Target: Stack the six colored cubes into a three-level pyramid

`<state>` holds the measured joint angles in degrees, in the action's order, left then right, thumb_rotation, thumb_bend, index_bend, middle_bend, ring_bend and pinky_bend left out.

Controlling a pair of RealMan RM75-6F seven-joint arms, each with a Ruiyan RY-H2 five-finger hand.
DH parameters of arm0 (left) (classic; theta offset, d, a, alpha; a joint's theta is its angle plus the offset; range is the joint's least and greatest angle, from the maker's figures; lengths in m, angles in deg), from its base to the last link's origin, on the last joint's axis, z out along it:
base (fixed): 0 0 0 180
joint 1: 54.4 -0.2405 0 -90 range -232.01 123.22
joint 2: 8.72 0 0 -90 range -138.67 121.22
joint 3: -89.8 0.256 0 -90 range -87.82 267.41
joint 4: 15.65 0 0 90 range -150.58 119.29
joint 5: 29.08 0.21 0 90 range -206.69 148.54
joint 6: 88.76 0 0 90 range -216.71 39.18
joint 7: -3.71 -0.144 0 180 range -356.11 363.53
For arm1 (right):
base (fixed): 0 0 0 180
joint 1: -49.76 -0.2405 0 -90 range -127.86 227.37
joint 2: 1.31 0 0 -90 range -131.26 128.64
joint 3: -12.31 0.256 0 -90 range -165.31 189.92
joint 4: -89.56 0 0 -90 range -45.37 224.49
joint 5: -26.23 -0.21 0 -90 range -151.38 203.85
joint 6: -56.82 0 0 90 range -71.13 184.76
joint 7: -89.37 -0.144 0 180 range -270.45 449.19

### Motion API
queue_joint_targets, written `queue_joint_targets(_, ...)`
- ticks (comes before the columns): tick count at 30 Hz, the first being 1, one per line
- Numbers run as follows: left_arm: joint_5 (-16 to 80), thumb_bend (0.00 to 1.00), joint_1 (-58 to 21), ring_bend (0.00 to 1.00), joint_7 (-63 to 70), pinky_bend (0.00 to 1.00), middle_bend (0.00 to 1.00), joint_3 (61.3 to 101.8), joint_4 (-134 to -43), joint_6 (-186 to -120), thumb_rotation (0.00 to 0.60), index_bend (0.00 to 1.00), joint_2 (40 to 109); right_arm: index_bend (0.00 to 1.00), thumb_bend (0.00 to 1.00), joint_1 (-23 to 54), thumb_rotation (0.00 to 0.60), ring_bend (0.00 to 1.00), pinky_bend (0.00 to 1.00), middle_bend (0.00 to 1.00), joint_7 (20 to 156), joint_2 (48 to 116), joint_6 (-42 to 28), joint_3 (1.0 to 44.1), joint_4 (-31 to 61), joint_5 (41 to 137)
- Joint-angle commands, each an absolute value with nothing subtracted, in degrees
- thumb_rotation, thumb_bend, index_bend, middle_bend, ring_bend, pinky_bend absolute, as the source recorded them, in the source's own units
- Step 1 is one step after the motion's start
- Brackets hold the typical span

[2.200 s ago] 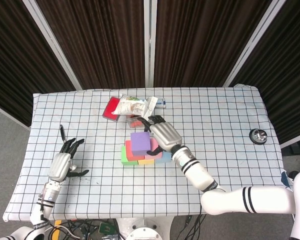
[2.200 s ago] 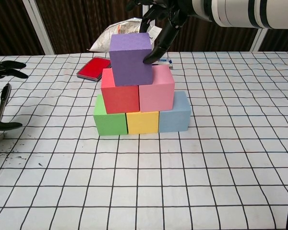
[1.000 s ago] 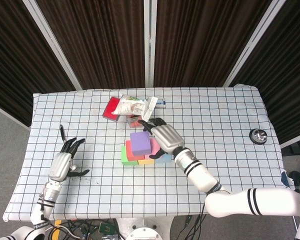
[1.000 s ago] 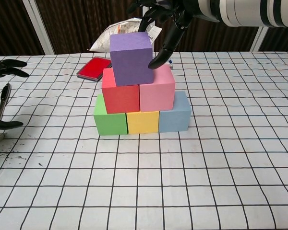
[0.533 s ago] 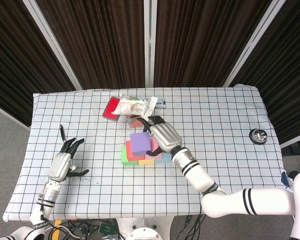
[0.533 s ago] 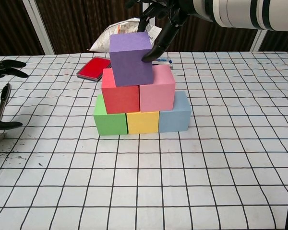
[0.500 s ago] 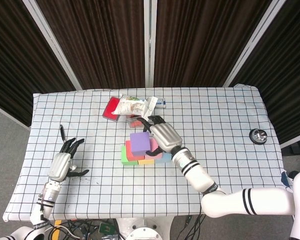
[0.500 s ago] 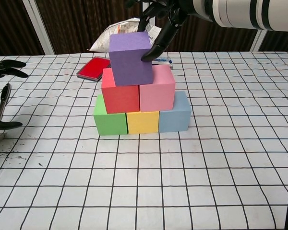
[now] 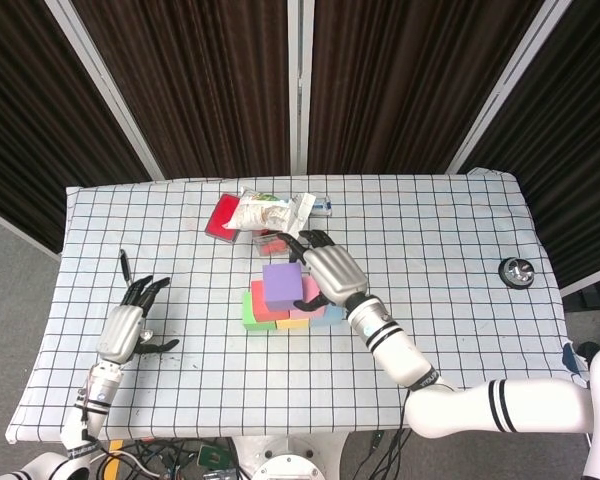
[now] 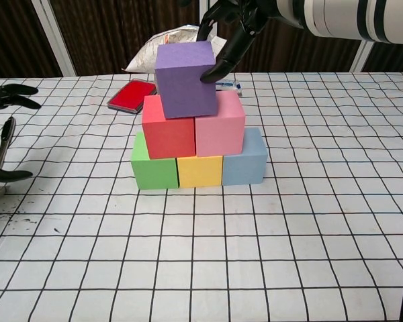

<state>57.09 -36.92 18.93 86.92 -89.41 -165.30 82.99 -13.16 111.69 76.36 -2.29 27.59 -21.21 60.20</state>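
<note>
- A purple foam cube (image 10: 185, 79) sits at the top of the stack, in the upper middle of the chest view, resting across a red foam cube (image 10: 168, 136) and a pink foam cube (image 10: 219, 127).
- Under those, a green foam cube (image 10: 154, 170), a yellow foam cube (image 10: 199, 170) and a light blue foam cube (image 10: 245, 161) stand side by side in a row on the white tablecloth with a black grid (image 10: 309, 221).
- The right hand (image 10: 231, 27) reaches down from the top of the chest view; a dark fingertip (image 10: 211, 77) touches the purple cube's right face near its top edge, and the other fingers are curled loosely above and behind the cube. I cannot tell whether it grips the cube.
- The left hand (image 9: 123, 328) is at the lower left of the head view, raised above the cloth, fingers spread and holding nothing.
- A flat red case (image 10: 130, 95) and a white crinkled bag (image 10: 168, 47) lie behind the stack.
- A small round metal object (image 9: 517, 271) sits at the right edge of the table in the head view.
</note>
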Motion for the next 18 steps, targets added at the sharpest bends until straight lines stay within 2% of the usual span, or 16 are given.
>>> queue_joint_targets(1, 57.02, 0.00, -36.90, 0.00, 18.93, 0.01, 0.13, 86.91, -89.38, -165.23, 0.600, 0.09, 82.99, 0.00, 0.15, -13.08, 0.600, 0.05, 0.00, 0.39, 111.77, 76.55, -2.42, 27.64, -21.07, 59.98)
queue_joint_targets(18, 57.08, 0.00, -36.95, 0.00, 19.24, 0.01, 0.13, 86.82, -89.12, -165.56, 0.600, 0.09, 82.94, 0.00, 0.16, -13.08, 0.600, 0.06, 0.00, 0.39, 113.11, 76.94, -2.83, 28.23, -21.31, 58.81)
